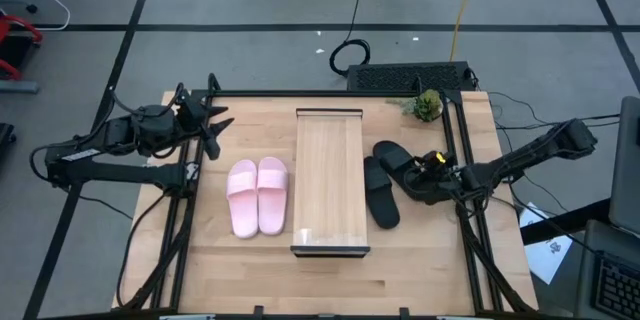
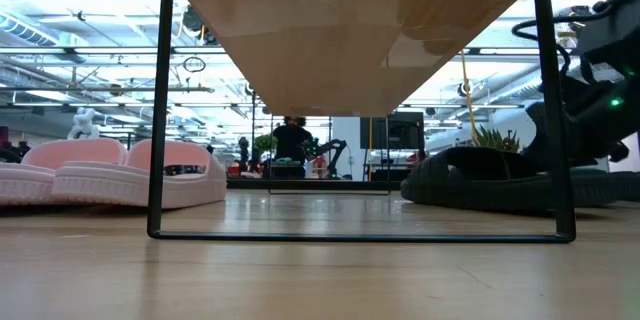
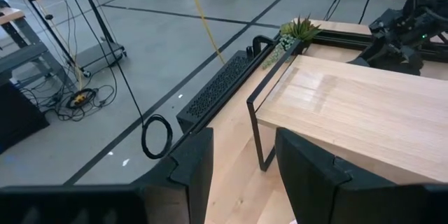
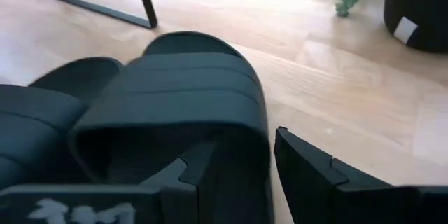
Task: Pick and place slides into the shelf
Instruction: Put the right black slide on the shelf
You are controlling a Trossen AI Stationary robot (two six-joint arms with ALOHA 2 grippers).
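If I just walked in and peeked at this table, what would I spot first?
Probably the two pink slides lying side by side left of the long wooden shelf, which stands in the table's middle with nothing on top. On its other side lie two black slides, and the right gripper is down at one of them, one finger under its strap.

A small green potted plant stands at the far right corner of the wooden table. Just beyond the table's far edge a black perforated box lies on the grey floor, with a coiled black cable beside it.
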